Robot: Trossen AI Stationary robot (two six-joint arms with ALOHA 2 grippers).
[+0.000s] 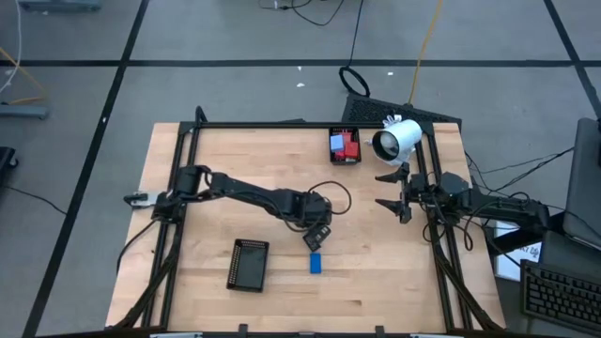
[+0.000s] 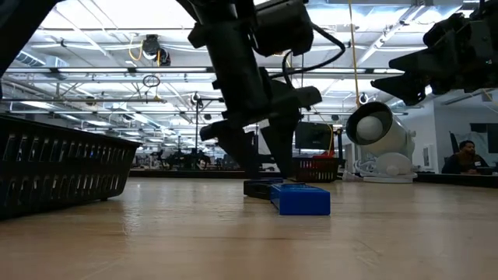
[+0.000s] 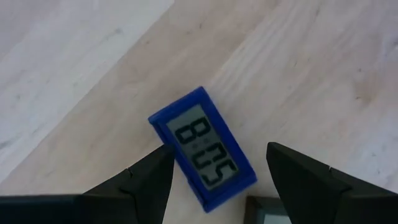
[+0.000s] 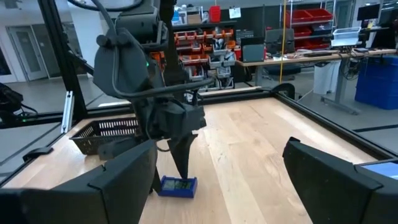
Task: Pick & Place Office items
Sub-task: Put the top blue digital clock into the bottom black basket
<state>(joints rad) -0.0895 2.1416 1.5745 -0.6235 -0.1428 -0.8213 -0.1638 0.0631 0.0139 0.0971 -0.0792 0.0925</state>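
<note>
A blue flat rectangle with a digit display [image 3: 203, 147] lies flat on the wooden table [image 1: 394, 282]; it also shows in the high view [image 1: 316, 264] and the low view [image 2: 300, 199]. A dark flat rectangle [image 2: 260, 187] lies just behind it, its corner [image 3: 268, 212] between my fingers. My left gripper [image 1: 317, 237] [image 2: 266, 173] [image 3: 217, 174] hangs open, pointing down, close over these two pieces. My right gripper [image 1: 396, 191] [image 4: 221, 149] waits open near the table's right edge, raised. Red and blue pieces [image 1: 346, 144] lie in the far tray.
A black mesh tray [image 1: 248, 264] [image 2: 54, 167] sits left of the blue piece, near the table's near edge. A second small tray [image 1: 345, 158] stands at the far edge, beside a white cylindrical device [image 1: 396, 141] [image 2: 381, 140]. A black frame [image 1: 282, 124] runs around the table.
</note>
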